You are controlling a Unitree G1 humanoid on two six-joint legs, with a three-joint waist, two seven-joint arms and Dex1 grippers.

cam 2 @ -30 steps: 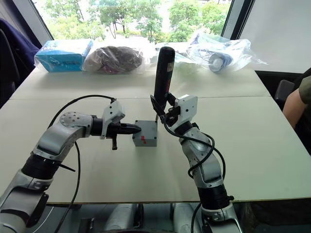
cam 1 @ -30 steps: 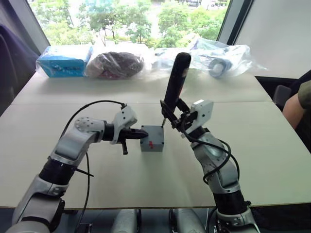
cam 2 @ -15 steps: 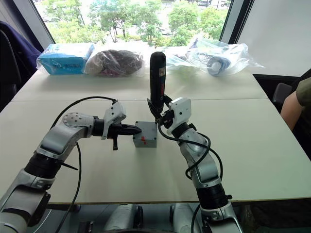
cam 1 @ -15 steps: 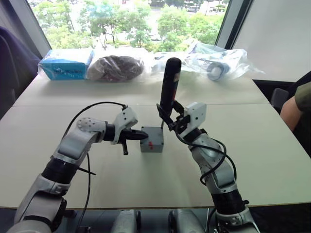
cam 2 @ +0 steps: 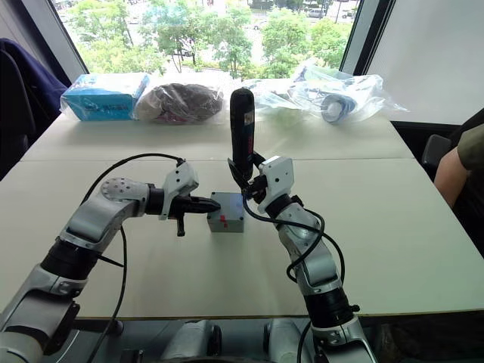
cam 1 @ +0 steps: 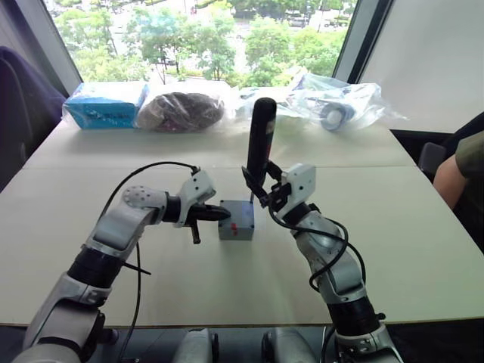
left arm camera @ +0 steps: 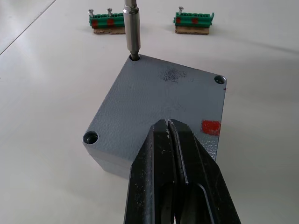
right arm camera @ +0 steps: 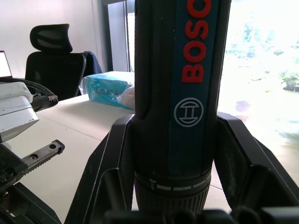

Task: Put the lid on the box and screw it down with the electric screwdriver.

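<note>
The grey box (cam 1: 237, 221) stands mid-table with the flat grey lid (left arm camera: 163, 95) seated on top, screw holes showing at its corners. My left gripper (cam 1: 224, 215) is shut with nothing in it, its tips (left arm camera: 168, 125) lying on the lid's edge from the left side. My right gripper (cam 1: 259, 187) is shut on the black electric screwdriver (cam 1: 261, 140), which stands nearly upright just behind the box. The metal bit (left arm camera: 132, 28) sits in the lid's far corner hole. The red-lettered body of the electric screwdriver (right arm camera: 180, 88) is clamped between the fingers (right arm camera: 110, 158).
Two green terminal blocks (left arm camera: 106, 21) holding screws lie to the right of the box. A blue carton (cam 1: 102, 102) and several plastic-bagged items (cam 1: 181, 110) line the table's far edge. A person's arm (cam 1: 457, 170) is at the right edge.
The screwdriver has swung from leaning right to nearly upright, and the right gripper has shifted slightly left toward the box. The left gripper has stayed at the box.
</note>
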